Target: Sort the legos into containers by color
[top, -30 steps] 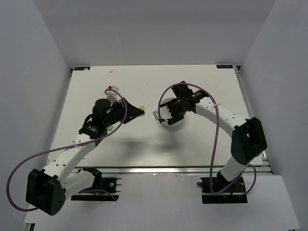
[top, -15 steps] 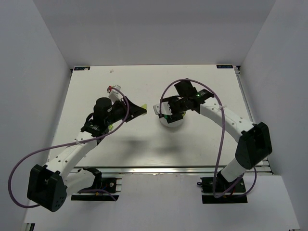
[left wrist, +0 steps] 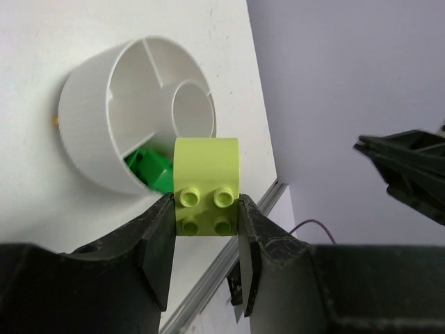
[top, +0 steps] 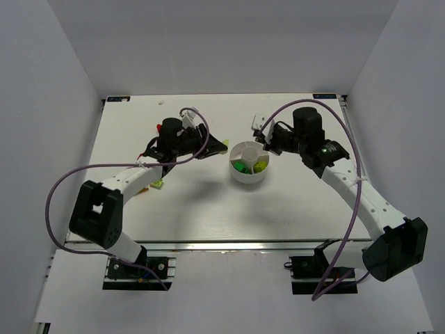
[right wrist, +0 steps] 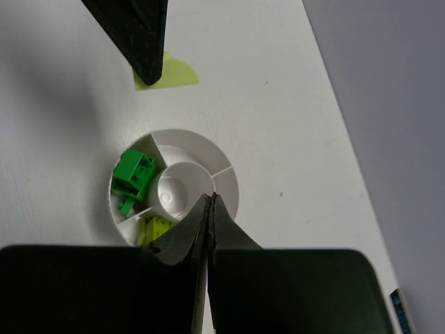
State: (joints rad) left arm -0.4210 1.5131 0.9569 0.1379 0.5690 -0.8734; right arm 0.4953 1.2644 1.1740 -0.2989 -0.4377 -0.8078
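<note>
A lime brick (left wrist: 206,182) is pinched by its sides between the left jaws and held in the air near the dish (left wrist: 90,132), short of its rim. Its studs are turned toward the wrist camera, apparently so that it can be carried over the rim and dropped into a wedge. A dark green brick (left wrist: 147,167) is seen in the wedge nearest the left arm, and a lime-yellow one (right wrist: 156,227) in the next wedge round. The centre cup (right wrist: 177,188) and the other visible wedges are bare. The right jaws are pressed together on nothing and held above the dish, toward its far side, seemingly where the left arm's approach is not blocked. The wedge with the lime-yellow brick is judged the proper target, so the dark green brick's compartment must be passed over. Loose bricks (top: 156,184) are seen on the tabletop (top: 208,209) beside the left arm, and the sorting is judged unfinished.
</note>
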